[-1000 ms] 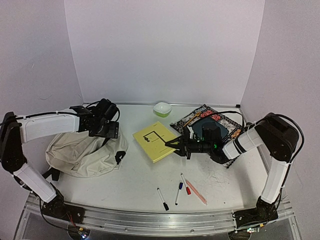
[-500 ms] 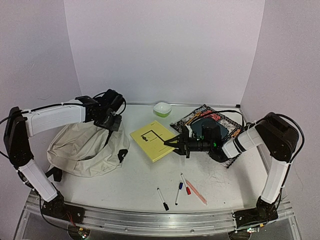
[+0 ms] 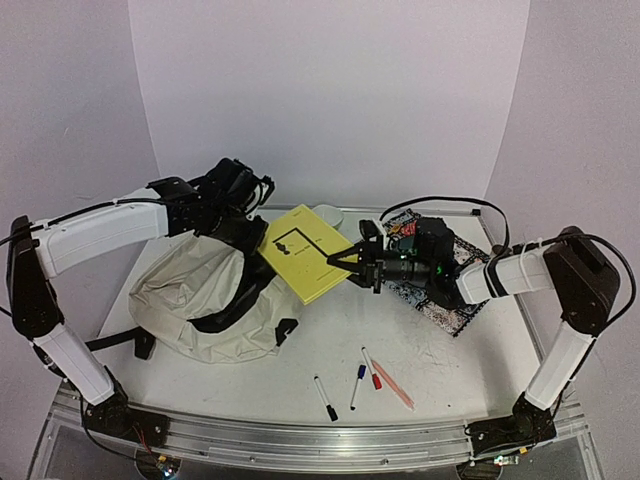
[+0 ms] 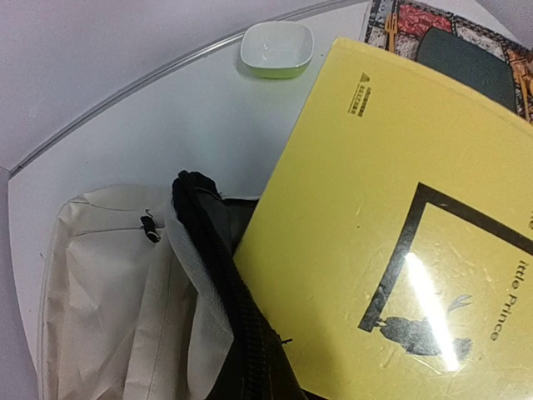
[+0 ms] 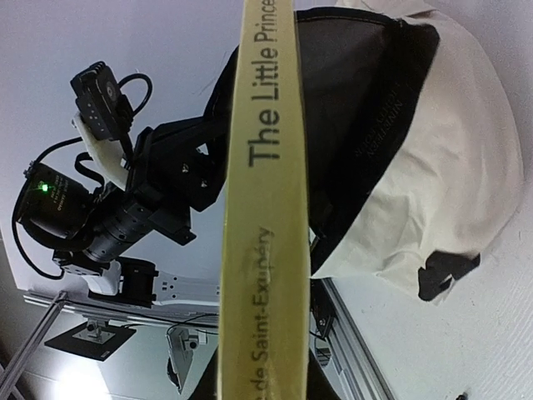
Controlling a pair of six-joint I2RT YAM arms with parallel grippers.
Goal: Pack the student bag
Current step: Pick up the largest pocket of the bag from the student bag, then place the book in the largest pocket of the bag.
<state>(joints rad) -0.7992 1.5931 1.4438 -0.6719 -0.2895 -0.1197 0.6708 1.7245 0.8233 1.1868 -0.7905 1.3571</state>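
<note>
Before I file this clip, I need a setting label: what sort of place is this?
Likely a robot lab test cell: plain white walls box in the table, an aluminium rail carries the left arm and right arm.

The student bag [image 3: 190,300] is matt cloth, the yellow book [image 3: 305,252] glossy.

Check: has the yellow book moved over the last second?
Yes. The yellow book rose toward the back, away from the pens; its corner now overlaps the green bowl, its left edge reaching the bag.
</note>
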